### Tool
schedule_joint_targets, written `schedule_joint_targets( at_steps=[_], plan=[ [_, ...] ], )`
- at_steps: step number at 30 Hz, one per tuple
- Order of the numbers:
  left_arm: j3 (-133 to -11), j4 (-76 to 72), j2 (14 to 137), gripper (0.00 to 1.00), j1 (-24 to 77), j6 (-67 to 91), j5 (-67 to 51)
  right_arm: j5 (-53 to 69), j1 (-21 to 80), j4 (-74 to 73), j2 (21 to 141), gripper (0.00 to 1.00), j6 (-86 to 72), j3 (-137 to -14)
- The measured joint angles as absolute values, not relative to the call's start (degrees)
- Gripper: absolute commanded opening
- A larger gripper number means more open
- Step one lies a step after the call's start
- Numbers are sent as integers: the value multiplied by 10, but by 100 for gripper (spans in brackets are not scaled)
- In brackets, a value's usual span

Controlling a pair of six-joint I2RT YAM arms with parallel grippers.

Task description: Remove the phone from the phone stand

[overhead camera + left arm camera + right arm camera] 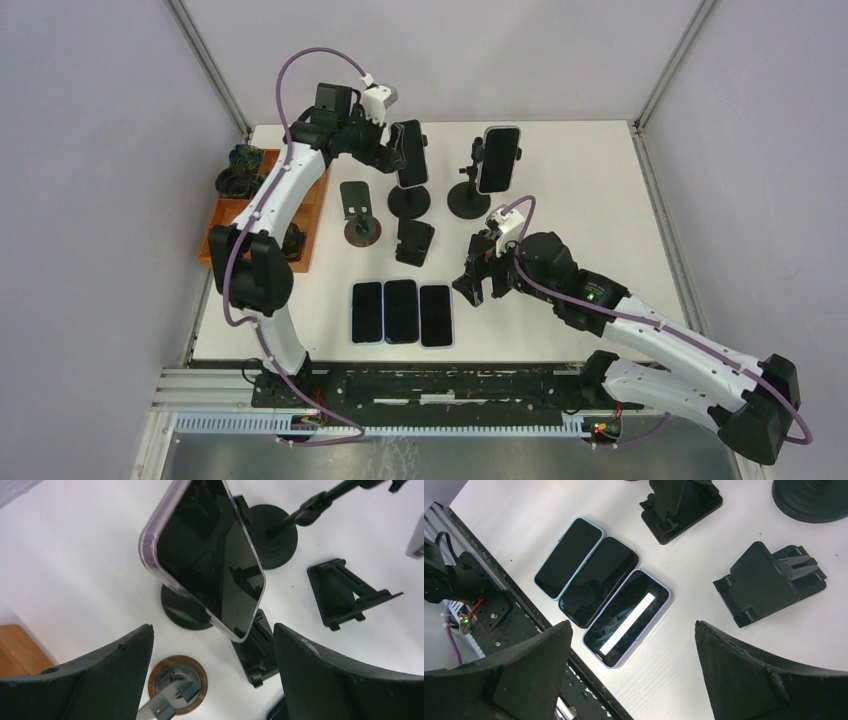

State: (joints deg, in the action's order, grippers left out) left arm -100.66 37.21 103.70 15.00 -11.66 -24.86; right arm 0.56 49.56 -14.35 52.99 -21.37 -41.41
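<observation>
A dark phone (410, 152) in a clear case is mounted tilted on a black phone stand with a round base (408, 201). My left gripper (396, 152) is open right beside it on its left. In the left wrist view the phone (210, 555) hangs just ahead of the open left gripper (212, 627), its lower corner near the right finger (340, 680), not clamped. A second phone (499, 158) sits on another round-based stand (468, 198). My right gripper (480, 277) is open and empty, well above the table beside three flat phones (598, 581).
Three phones (401, 311) lie side by side near the front edge. Empty stands sit mid-table: a wooden-ringed one (359, 228), a black folding one (414, 241), and another (769, 582) by my right gripper. An orange tray (213, 225) of parts sits at the left edge.
</observation>
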Motion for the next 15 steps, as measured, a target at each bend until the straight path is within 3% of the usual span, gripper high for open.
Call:
schedule_joint_targets(
  at_steps=[9, 15],
  plan=[
    [-1047, 332, 1096, 77, 132, -101, -304, 41, 495, -140, 522, 98, -216, -419],
    [-1067, 316, 1131, 59, 124, -100, -360, 54, 495, -138, 517, 98, -219, -419]
  ],
)
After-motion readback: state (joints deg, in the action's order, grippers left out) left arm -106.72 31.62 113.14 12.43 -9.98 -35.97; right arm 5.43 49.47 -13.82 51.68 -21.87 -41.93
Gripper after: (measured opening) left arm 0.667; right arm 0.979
